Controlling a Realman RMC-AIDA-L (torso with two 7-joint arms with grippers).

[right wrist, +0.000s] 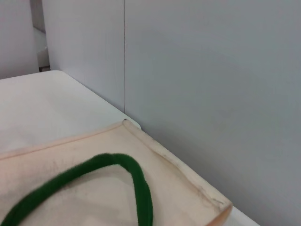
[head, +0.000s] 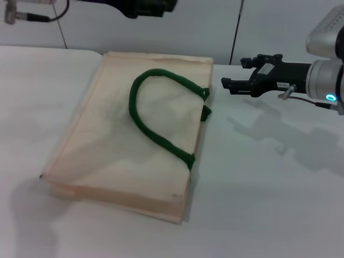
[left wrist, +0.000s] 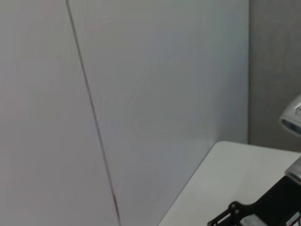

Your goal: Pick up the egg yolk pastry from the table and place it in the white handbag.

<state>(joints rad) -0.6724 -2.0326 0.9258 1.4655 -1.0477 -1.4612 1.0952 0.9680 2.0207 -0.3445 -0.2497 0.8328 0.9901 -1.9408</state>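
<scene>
White handbag (head: pixel 134 134) flat on table (head: pixel 269 204), right end effector (head: pixel 232 74) beside, empty

The white handbag (head: pixel 113 156) looks like soft, matt cloth. Its green handle (head: pixel 156 115) is thick, fuzzy rope. The table (head: pixel 269 188) is smooth and white. The right gripper (head: pixel 232 75) is black plastic.

The flat handbag (head: pixel 129 134) fills the table's (head: pixel 269 204) middle, its green handle (head: pixel 156 107) lying on top. Bare tabletop lies right of and in front of it. The right gripper (head: pixel 232 77) hovers beside the bag's mouth edge, and a wall (head: pixel 269 27) closes the far side.
</scene>
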